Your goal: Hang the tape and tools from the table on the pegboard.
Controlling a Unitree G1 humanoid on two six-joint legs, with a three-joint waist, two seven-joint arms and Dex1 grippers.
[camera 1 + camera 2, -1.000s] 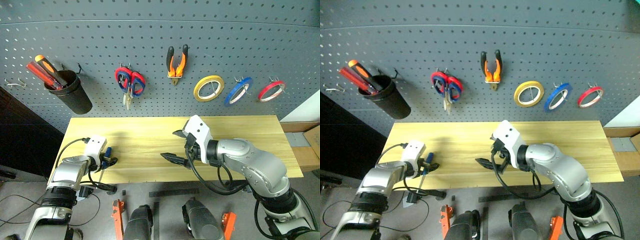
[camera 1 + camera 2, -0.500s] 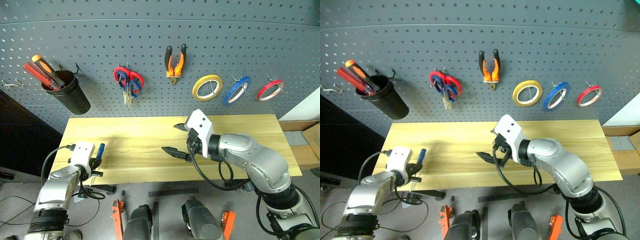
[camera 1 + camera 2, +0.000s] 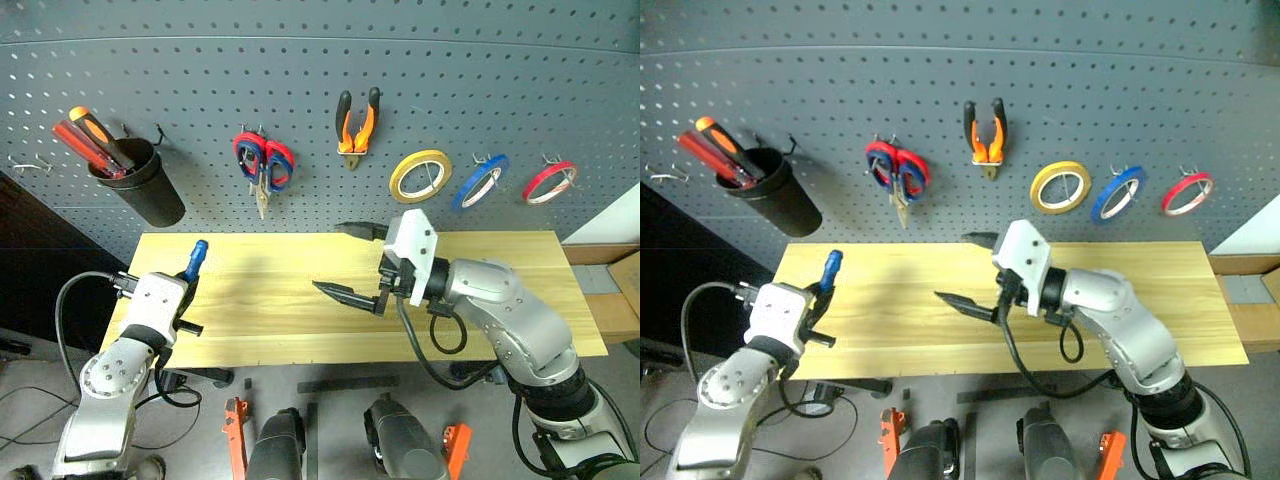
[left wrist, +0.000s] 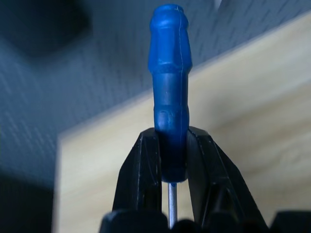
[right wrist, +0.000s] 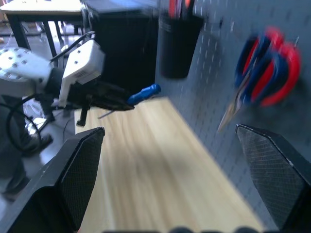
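Screwdriver, pinched low in left tool, risks pivoting loose; right tool is gaping wide.

Workshop: tool pegboard, wooden table

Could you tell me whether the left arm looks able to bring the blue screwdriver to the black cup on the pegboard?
Probably yes. The left gripper is shut on the blue screwdriver, and nothing stands between it and the black cup on the pegboard above.
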